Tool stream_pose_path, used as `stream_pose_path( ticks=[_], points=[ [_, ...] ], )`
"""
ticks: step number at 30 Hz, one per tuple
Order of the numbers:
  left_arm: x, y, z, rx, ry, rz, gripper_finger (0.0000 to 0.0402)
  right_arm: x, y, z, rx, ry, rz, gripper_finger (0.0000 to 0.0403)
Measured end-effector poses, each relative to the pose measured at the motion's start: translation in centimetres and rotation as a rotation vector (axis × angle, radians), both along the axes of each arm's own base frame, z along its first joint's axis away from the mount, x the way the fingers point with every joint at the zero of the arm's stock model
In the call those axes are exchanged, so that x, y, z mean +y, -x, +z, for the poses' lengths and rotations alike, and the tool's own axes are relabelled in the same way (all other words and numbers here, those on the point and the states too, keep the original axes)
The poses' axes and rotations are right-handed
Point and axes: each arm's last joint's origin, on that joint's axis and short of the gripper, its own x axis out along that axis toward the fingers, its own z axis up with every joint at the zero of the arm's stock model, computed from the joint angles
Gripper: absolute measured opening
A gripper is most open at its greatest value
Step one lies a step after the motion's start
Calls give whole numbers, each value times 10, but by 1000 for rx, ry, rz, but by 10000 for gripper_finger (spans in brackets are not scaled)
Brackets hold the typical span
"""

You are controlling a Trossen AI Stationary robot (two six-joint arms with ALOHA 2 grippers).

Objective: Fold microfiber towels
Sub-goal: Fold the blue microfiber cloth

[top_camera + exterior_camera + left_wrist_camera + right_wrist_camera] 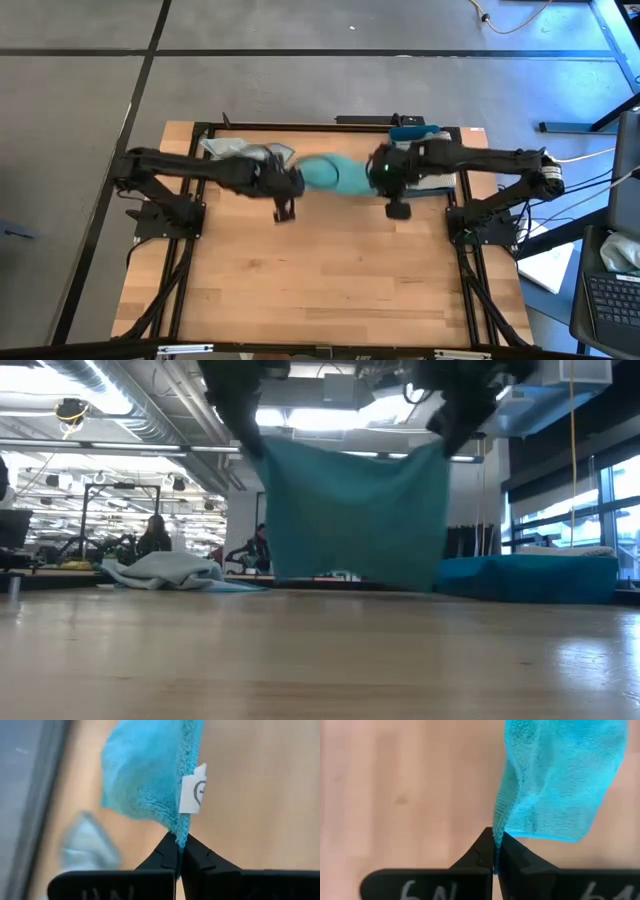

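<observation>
You had teal towel hung as flat fleecy sheet above wooden table, lower hem just off planks, small white tag at one edge. Left gripper pinched one top corner, right gripper pinched other. Rumpled grey towels lay on table behind teal towel, blue tray opposite.

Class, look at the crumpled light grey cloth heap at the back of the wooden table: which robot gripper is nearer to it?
Left. The left gripper, shut on the teal towel, sits just beside the crumpled light grey cloth heap; the right gripper, pinching the towel's other corner, is farther away.
</observation>
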Motion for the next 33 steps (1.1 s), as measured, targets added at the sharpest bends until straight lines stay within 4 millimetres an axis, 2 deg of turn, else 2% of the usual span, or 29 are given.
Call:
stream_pose_path(
  ticks=[4, 9, 13, 17, 20, 23, 29, 33],
  points=[
    [-38, -3, -33, 76, 117, -32, 0, 21, 6, -39, 95, -113, 97, 11],
    [-85, -1, -73, 137, 281, -48, 0, 42, 15, -88, 161, -251, 83, 11],
    [-119, 0, -85, 113, 370, -119, 0, 65, 19, -114, 136, -390, 107, 11],
    [-135, -1, -84, 49, 383, -170, 0, 86, 19, -124, 71, -439, 156, 11],
    [-135, 0, -84, 33, 317, -162, 0, 94, 17, -121, 44, -425, 182, 11],
    [-125, 0, -85, 46, 201, -146, 0, 93, 13, -114, 6, -304, 197, 11],
    [-91, -3, -86, 98, 45, -51, 0, 72, 4, -98, -59, 173, 146, 11],
    [-76, -1, -98, 123, 29, -9, 0, 54, 3, -102, -49, 219, 109, 11]
  ],
)
